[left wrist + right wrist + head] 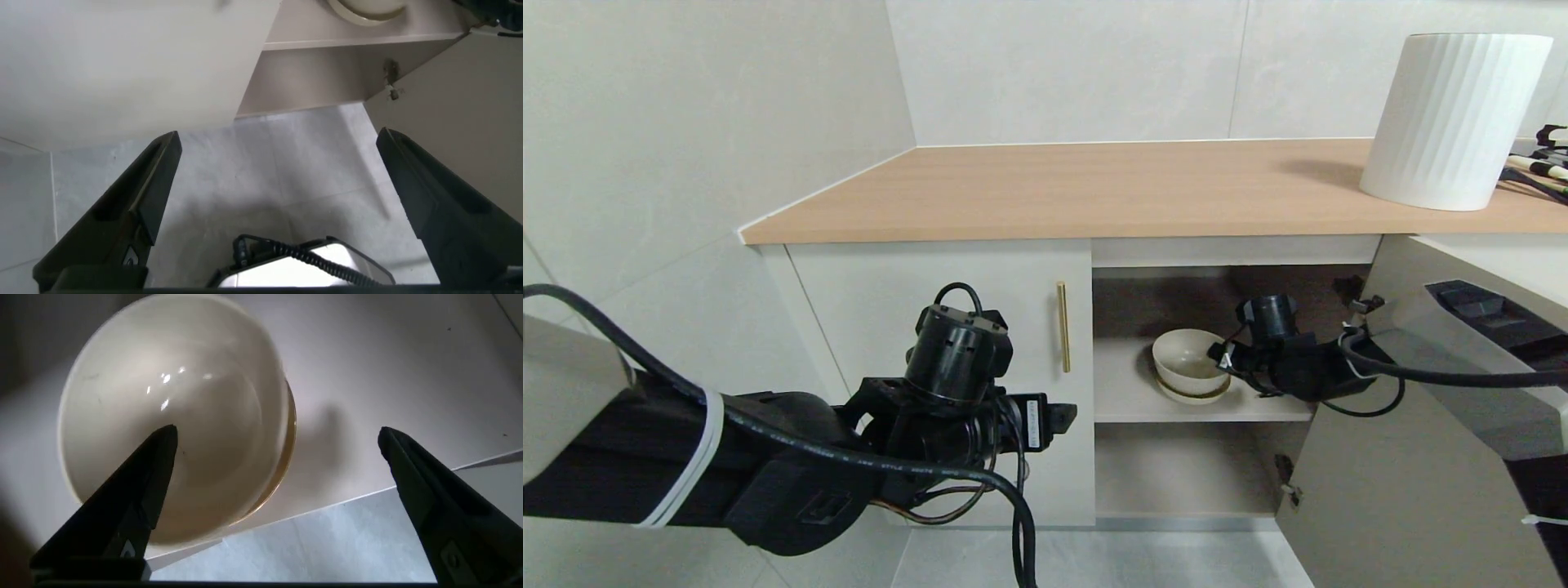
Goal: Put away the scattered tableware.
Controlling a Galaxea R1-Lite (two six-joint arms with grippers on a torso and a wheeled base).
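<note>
wooden counter (1094, 188), glossy round bowl (1186, 365) on shelf (1123, 396), right end effector (276, 434) and left end effector (278, 137) splayed empty

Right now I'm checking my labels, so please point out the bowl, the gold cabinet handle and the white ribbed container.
bowl (1186, 359): head view, on its inner wall.
cabinet handle (1063, 327): head view, at the middle of the bar.
white ribbed container (1454, 114): head view, on its ribbed side.

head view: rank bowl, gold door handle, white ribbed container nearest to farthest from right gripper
1. bowl, on the shelf, at the right gripper.
2. gold door handle, on the closed door, leftward.
3. white ribbed container, up on the countertop.
</note>
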